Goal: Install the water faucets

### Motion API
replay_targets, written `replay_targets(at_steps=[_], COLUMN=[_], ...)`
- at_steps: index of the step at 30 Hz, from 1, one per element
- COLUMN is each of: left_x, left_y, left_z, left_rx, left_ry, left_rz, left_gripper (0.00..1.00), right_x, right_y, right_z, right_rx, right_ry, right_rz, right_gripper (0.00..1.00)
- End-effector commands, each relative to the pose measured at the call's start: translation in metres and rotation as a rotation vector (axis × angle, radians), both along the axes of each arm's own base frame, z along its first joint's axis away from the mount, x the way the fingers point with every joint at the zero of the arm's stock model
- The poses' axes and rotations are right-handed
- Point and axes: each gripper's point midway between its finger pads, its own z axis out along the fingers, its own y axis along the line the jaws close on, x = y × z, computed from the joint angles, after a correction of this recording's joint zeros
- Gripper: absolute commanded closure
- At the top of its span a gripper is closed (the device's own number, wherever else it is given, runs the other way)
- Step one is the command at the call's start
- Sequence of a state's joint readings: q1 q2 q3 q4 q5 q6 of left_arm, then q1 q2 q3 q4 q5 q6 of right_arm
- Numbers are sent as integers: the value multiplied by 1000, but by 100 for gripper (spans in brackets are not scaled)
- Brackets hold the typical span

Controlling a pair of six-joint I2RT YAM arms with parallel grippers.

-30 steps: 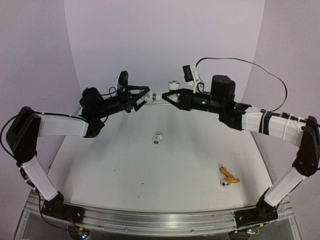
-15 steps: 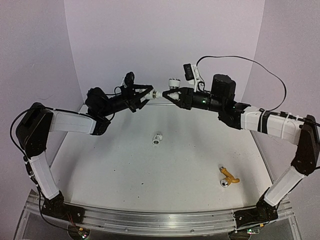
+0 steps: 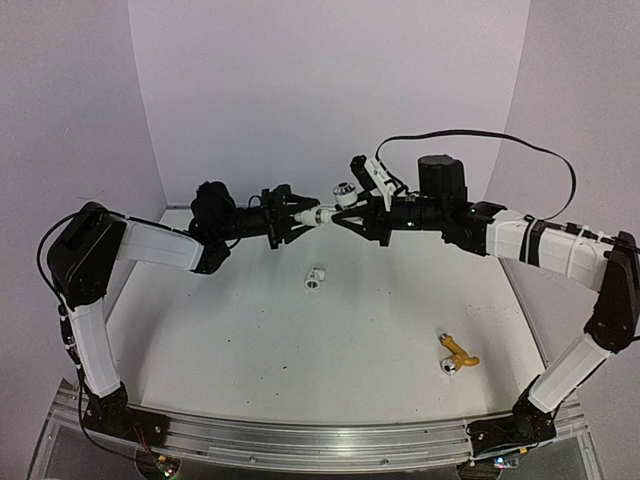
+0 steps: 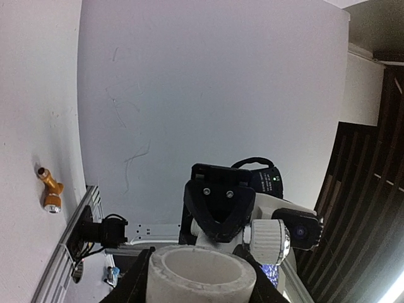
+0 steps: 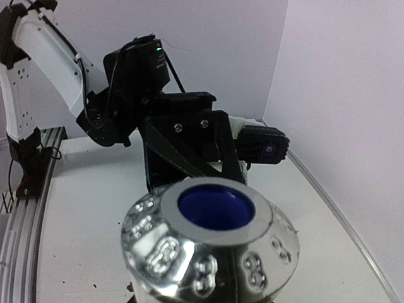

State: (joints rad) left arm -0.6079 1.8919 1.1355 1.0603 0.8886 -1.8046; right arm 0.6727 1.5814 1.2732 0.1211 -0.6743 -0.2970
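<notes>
From above, both my arms reach inward and meet high over the middle of the desk [image 3: 250, 340], forearms nearly level, wrists facing each other. My left jaws are clamped on the held pipe fitting [image 3: 313, 214]. My right jaws are clamped on the white faucet [image 3: 344, 191], its silvery end standing up above them. The fitting's long axis runs left to right along the line between my wrists. The faucet lies just right of it, touching or nearly so; I cannot tell whether the threads have caught. I judge that the next move turns on keeping those two axes in line while one wrist rolls. The spare pipe fitting [image 3: 315, 277] lies on the desk below the meeting point. The yellow-gold faucet [image 3: 457, 355] lies well apart, near my right base, so my right arm is the nearer one for it.

Through my left wrist, the held pipe fitting [image 4: 197, 273] fills the bottom edge, open mouth toward the lens. The white faucet [image 4: 267, 240] sits just beyond it in my right jaws. The yellow-gold faucet [image 4: 49, 191] shows far off on the desk.

Through my right wrist, the white faucet [image 5: 211, 243] crowds the foreground, its blue-lined silvery end toward the lens. My left jaws face me straight behind it, and the fitting itself is hidden.
</notes>
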Motion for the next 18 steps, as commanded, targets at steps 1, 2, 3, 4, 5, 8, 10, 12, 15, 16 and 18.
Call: replay_targets(at_steps=[1,2,3,4,5,8,10,12,15,16,18], left_x=[-24,-25,-26,-27,-27,-24,-22,-19,-18,-16,-15], left_y=[-22,-24,-25,-26,-27,-24,-22,-18,-10,-9,-7], left_z=[17,17,19,20,22,33,41,55,72,75,80], left_rx=[-1,-1,-3,-5,-7,-32,-50,-84,-153,-165,-192], left_ry=[31,33,26,15,6,-61,-109,-184,-265,-283,-326], left_rz=[-118,-126,-132,-134,-131,-80,-46,11,74,91,120], left_gripper=[100,100,100,100,100,100,100,100,100,100,100], right_x=[-32,-33,-33,-31,-28,-22,-20,-18,-16,-15,-13], right_y=[0,-1,-2,-3,-4,-3,-4,-8,-10,-10,-9], right_z=[30,33,31,32,34,37,38,44,43,46,49], right_rx=[-17,-8,-8,1,11,67,120,229,339,374,427], right_ry=[-224,-246,-253,-251,-240,-173,-121,-47,84,120,187], right_rz=[116,114,107,87,66,22,-6,-46,-69,-71,-76], right_gripper=[100,100,100,100,100,100,100,100,100,100,100])
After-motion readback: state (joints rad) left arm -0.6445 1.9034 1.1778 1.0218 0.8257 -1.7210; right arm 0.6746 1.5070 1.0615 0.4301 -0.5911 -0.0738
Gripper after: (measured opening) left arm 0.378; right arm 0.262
